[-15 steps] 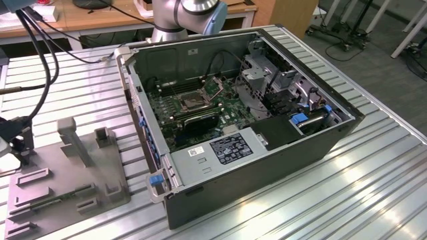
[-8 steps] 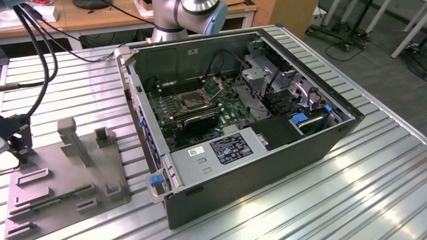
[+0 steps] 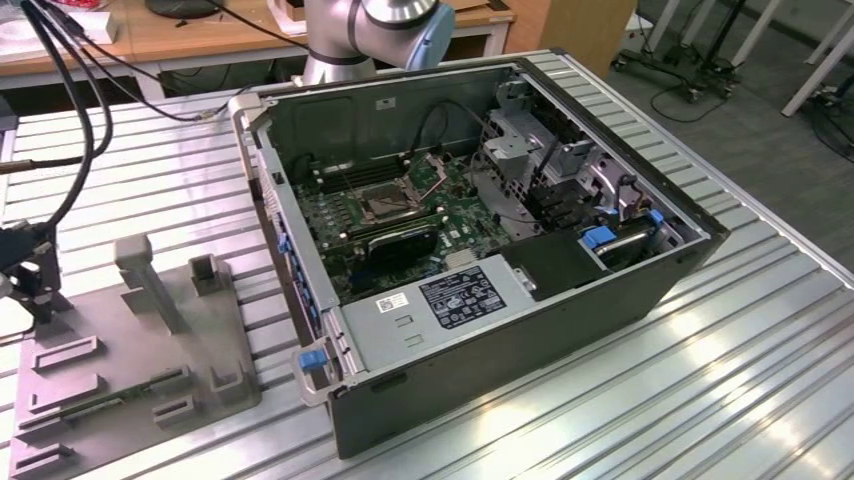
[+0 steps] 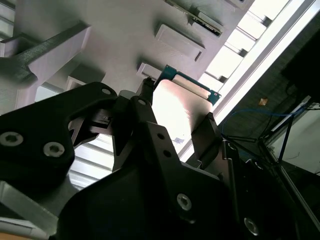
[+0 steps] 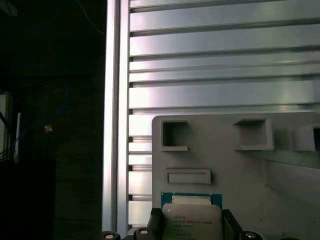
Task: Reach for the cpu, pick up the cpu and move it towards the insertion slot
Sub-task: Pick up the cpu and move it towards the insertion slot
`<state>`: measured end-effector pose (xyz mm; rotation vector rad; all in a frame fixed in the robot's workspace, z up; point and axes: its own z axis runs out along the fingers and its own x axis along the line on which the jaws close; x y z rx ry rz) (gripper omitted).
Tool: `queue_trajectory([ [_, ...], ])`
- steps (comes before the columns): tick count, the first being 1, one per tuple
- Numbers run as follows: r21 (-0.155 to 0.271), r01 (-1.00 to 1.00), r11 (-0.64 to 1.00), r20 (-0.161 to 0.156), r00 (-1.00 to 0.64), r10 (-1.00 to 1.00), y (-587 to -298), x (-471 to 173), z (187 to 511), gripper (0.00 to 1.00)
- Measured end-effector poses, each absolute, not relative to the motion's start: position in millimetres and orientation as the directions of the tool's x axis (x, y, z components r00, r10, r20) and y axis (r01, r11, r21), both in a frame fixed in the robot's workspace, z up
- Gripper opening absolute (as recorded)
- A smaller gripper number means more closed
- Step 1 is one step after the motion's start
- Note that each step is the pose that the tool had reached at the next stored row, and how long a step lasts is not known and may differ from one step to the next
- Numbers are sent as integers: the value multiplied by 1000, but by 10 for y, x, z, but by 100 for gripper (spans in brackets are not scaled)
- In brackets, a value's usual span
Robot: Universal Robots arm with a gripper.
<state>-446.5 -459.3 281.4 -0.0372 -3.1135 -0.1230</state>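
Black pincer (image 4: 178, 100) clamped on thin square silvery-beige cpu (image 5: 192, 220) by opposite edges, prob. keeping its face clear. Grey plastic tray (image 5: 240, 170) just beyond; metal-framed dark insertion slot (image 3: 380, 205) well apart.

"What is the desk (image 3: 747, 400) made of?"

"Ribbed silvery metal slats. Bright light glares off them toward the exterior view's right."

"And behind it?"

"A wooden table (image 3: 174, 40) at the back, a grey floor (image 3: 761, 130), and stands on castors (image 3: 687, 85). Black cables (image 3: 67, 100) hang down at the exterior view's left."
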Motion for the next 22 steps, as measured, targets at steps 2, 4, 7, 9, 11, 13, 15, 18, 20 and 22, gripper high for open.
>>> queue_trajectory([
  [2, 78, 25, 997, 26, -999, 23, -4593, -4465, 2832, 54],
  [4, 78, 25, 997, 26, -999, 23, -4593, -4465, 2851, 54],
  [7, 78, 25, 997, 26, -999, 23, -4593, -4465, 2875, 54],
  [9, 79, 25, 997, 26, -999, 23, -4593, -4465, 2888, 54],
  [11, 79, 25, 997, 26, -999, 23, -4593, -4465, 2905, 54],
  [13, 79, 25, 997, 26, -999, 23, -4593, -4465, 2923, 54],
  [15, 78, 25, 997, 26, -999, 23, -4593, -4465, 2941, 54],
  [18, 78, 25, 997, 26, -999, 23, -4593, -4465, 2971, 54],
  [20, 78, 25, 997, 26, -999, 23, -4593, -4465, 2991, 54],
  [22, 79, 25, 997, 26, -999, 23, -4593, -4465, 3009, 54],
])
